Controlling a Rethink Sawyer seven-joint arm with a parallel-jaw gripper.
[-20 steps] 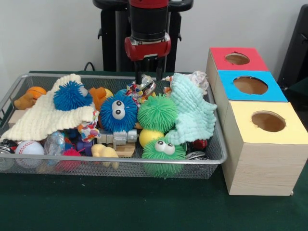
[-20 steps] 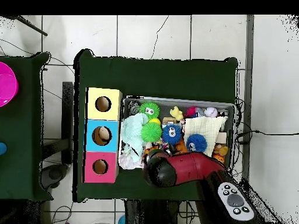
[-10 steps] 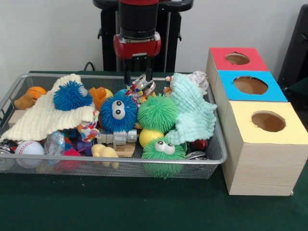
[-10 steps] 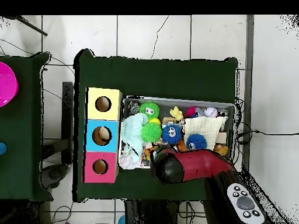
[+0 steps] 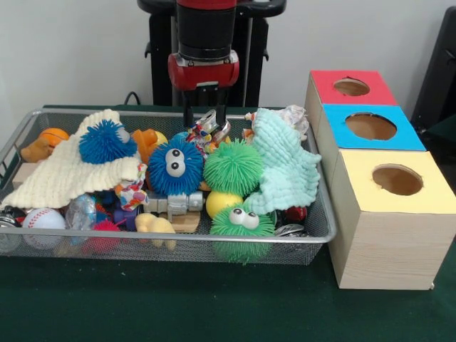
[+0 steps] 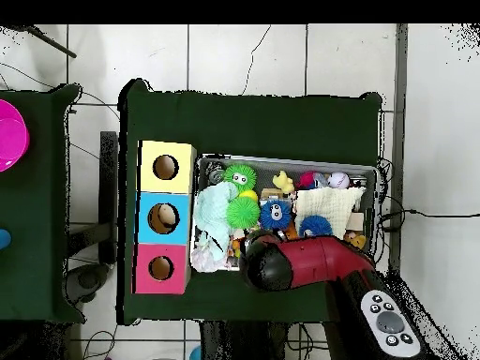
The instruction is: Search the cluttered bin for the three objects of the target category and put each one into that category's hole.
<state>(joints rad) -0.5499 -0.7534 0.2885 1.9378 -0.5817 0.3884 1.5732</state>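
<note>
1. The search step is in hand, by my reading: the tool hangs over the far rim of the wire bin, above a small shiny, multicoloured crinkled object that lies between the blue googly-eyed fuzzy ball and the mint knitted cloth.
2. The tool's two dark prongs stand a little apart and hold nothing; they end just above that shiny object, and I cannot tell whether they touch it.
3. The task does not name the target category, so which things count is unclear. Candidates lie heaped in the bin: a green spiky ball, a green fuzzy ball with eyes, a smaller blue spiky ball on a cream knitted cloth, a baseball and other small toys.
4. The next move likely calls for a straight descent onto the chosen piece and a firm close, without snagging the cloth or the neighbouring balls.
5. The holes wait beside the bin: a red box, a blue box and a yellow box, each with one round opening on top, all clear.
6. The worktop has a dark green cover; in the overhead view it stands on a pale tiled floor, with cables trailing across it.
</note>
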